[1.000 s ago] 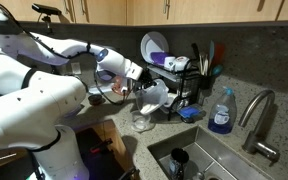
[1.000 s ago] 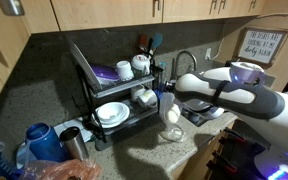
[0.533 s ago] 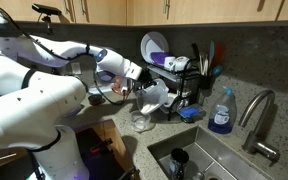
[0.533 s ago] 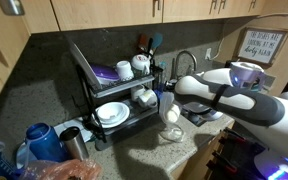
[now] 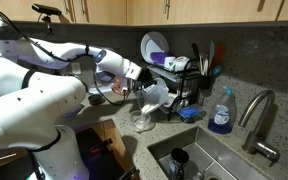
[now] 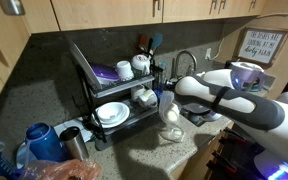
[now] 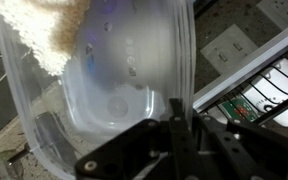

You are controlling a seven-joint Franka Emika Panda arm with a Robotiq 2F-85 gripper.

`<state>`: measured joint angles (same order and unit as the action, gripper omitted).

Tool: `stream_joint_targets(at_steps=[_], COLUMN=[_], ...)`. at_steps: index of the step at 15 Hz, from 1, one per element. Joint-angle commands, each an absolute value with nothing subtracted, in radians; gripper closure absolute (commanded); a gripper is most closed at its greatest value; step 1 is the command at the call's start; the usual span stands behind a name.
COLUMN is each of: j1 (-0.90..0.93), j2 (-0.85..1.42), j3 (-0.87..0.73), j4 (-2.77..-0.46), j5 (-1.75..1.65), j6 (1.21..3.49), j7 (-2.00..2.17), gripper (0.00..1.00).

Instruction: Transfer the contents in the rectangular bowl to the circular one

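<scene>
The hand (image 5: 136,88) is pressed together on the rim of the rectangular bowl (image 5: 154,97), pinching its thin translucent wall between the fingers (image 7: 174,112); the wrist view shows that wall running straight into the grip. The rectangular bowl is off the bench (image 5: 196,130) and tilted steeply, hanging in front of the dish rack (image 5: 179,78) in both exterior views. In the wrist view its contents (image 7: 39,35), a pale, grainy heap, lie bunched against one end of the container, with the rest of its floor bare and cloudy. Directly below the tilted container stands the circular bowl (image 5: 142,123), small and clear, upright on the bench near the bench's front edge; in an exterior view it (image 6: 171,134) sits just under the rectangular bowl (image 6: 170,113), and whether the two touch cannot be told. The dish rack (image 6: 119,90) holds white dishes and a purple plate. A blue soap bottle (image 5: 221,112) stands by the faucet (image 5: 259,115), beside the sink (image 5: 209,160).
</scene>
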<state>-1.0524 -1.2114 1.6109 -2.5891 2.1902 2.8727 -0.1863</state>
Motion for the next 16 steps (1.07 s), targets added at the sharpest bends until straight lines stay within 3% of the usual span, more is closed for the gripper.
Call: stream_joint_targets(at_steps=[1,16], j1=[-1.046,-0.987], j2=[-1.244,-1.326], j3=[1.608,1.619], j4=[-2.591,-2.610], j5=[2.228,2.213], j6=[2.878,2.863], j7=[-0.186,-0.102], gripper=[0.99,0.99])
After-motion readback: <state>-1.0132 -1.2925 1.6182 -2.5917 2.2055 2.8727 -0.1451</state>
